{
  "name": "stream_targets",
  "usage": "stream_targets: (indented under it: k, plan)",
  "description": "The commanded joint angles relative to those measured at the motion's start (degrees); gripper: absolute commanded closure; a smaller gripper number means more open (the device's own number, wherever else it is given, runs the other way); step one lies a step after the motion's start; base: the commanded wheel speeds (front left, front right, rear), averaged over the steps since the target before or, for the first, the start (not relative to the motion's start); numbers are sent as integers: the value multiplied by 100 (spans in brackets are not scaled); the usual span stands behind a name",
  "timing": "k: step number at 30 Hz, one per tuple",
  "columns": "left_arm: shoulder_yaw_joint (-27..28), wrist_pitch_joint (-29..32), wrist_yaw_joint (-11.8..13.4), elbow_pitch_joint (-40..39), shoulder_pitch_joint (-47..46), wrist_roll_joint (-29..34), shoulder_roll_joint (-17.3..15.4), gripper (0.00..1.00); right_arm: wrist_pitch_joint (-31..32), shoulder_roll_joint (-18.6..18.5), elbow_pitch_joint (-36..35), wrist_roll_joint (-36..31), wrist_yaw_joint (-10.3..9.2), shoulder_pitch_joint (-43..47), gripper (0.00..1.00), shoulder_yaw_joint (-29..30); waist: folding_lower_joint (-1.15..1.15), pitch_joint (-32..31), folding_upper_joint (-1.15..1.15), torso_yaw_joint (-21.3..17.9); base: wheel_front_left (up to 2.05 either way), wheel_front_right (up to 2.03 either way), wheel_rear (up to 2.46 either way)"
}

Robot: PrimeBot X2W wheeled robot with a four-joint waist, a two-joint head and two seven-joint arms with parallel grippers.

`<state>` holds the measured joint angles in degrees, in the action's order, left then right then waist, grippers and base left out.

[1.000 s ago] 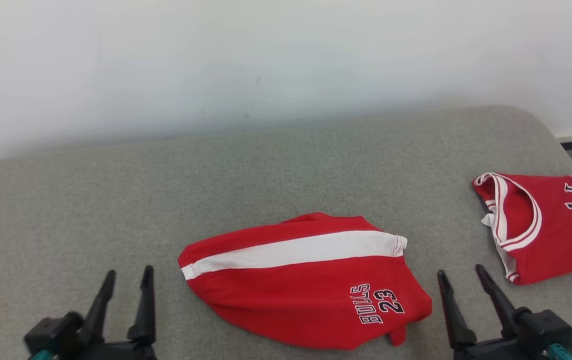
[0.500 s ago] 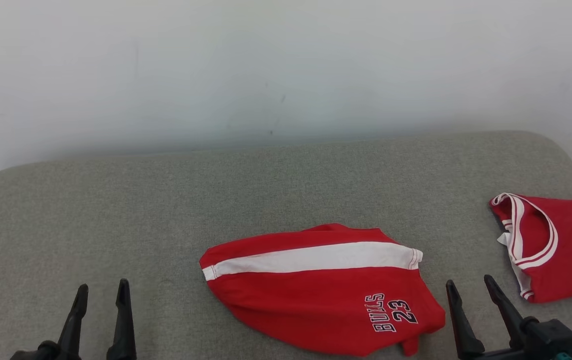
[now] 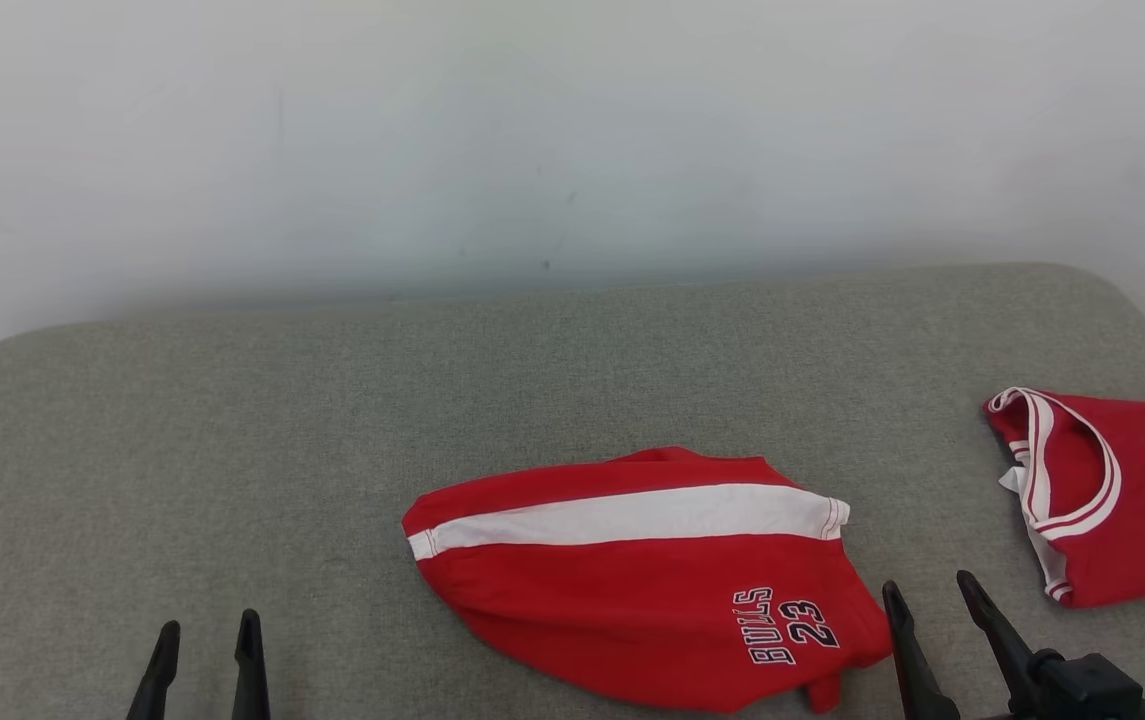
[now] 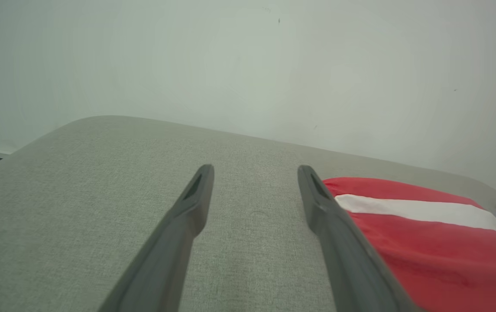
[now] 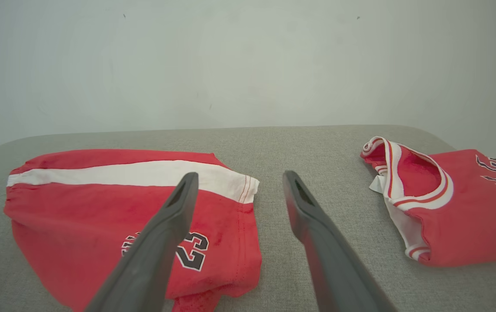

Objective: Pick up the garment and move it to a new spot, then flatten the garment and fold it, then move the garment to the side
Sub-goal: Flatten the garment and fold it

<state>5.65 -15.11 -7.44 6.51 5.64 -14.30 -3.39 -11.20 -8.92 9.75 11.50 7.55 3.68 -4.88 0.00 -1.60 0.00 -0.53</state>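
A red pair of shorts (image 3: 632, 610), the garment, lies crumpled in the middle of the grey padded surface (image 3: 232, 450), with a white stripe and "BULLS 23" print. In the left wrist view the shorts (image 4: 425, 251) sit to the right of my fingers; in the right wrist view the shorts (image 5: 79, 208) lie left and partly under them. My left gripper (image 3: 210, 622) is open at the lower left, well apart from the shorts. My right gripper (image 3: 928, 583) is open just past the shorts' right edge. Both the left gripper (image 4: 255, 167) and the right gripper (image 5: 240, 174) hold nothing.
A red jersey (image 3: 1122, 520) with white-trimmed neck lies at the right edge of the surface; the right wrist view has this jersey (image 5: 460, 208) on its right. A pale wall (image 3: 572, 130) rises behind the surface, whose corners are rounded.
The head camera has shifted, so the whole scene sits lower and further right. Both grippers have dropped lower in view, the left one most. The shorts and jersey stay where they lay.
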Motion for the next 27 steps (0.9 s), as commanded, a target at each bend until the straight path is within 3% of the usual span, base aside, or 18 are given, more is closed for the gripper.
stream_targets:
  k: [1,19,23,27]
  plan:
    - [-14,-2,3,4,51,-12,18,0,-48,17,3,18,-12,9,0,3,0,5,0,-1,0,0,0]
    - [-348,-2,2,206,-110,-150,-24,0,-4,36,1,-27,-12,-134,0,-11,0,100,0,-26,0,0,0]
    - [-579,1,2,655,-309,-281,-42,0,249,162,49,76,-12,-285,0,216,0,145,0,-15,0,0,0]
    - [-854,410,2,1133,-893,-555,-21,0,939,318,143,174,-12,-640,0,492,0,261,0,4,0,0,0]
